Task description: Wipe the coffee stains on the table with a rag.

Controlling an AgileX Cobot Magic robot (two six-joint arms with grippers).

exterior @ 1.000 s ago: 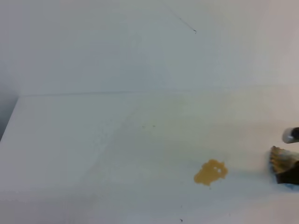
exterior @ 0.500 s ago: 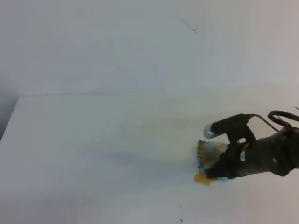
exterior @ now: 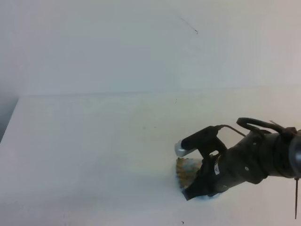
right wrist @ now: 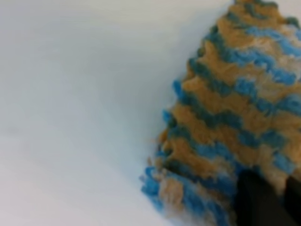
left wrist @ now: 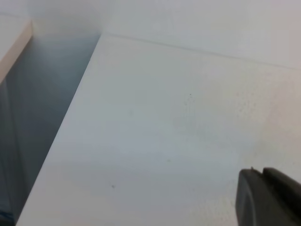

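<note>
My right gripper [exterior: 194, 186] is shut on the rag [exterior: 186, 170], a knitted cloth with blue and tan wavy stripes, and presses it onto the white table [exterior: 94, 141] at the front right. The rag fills the right side of the right wrist view [right wrist: 235, 117], with two dark fingertips at its lower right. The coffee stains are hidden under the rag and the right arm. The left gripper [left wrist: 263, 197] shows only in the left wrist view as two dark fingers pressed together at the bottom right, above bare table.
The pale wall [exterior: 117, 47] rises behind the table. The table's left edge [left wrist: 70, 122] drops to a dark gap. A cable [exterior: 256, 123] loops over the right arm.
The right arm has swept left from the right edge with the rag, across the stain, which showed a second ago and is now covered.
</note>
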